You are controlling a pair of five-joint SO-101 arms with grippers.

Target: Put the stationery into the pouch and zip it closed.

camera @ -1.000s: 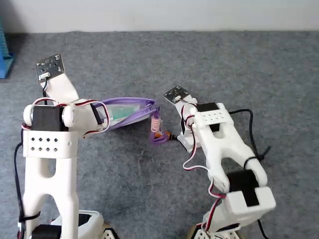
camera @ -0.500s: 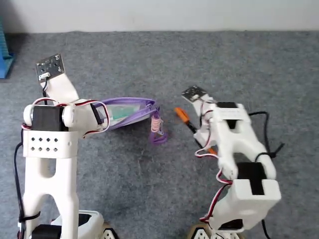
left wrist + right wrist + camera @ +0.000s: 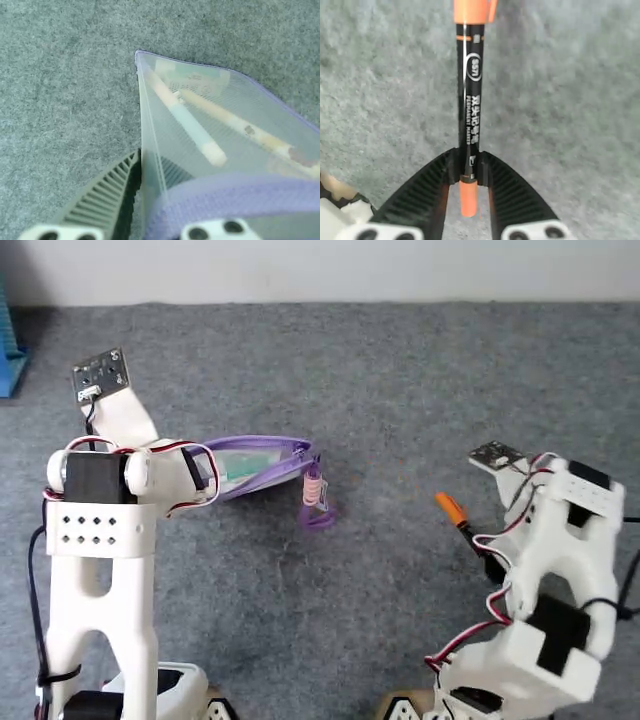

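High view: right arm has swung away from the pouch (image 3: 255, 465) over the last second. It was right at the zipper end by the purple pull charm (image 3: 316, 498); it now sits folded back toward the right edge of the grey mat (image 3: 400, 380), well apart from the pouch. The marker (image 3: 452, 508) went with it, orange cap pointing back toward the pouch.

Right wrist view: right gripper (image 3: 468, 167) is clamped on the marker's black barrel near its orange tail end, and the marker sticks straight out ahead over the mat.

Left arm hasn't moved. It is stretched over the pouch's left end, wrist bent down. Left wrist view: left gripper (image 3: 150, 172) is pinching the mesh wall just under the purple zipper band. Pens (image 3: 192, 127) lie inside the pouch. Pouch mouth is not zipped.
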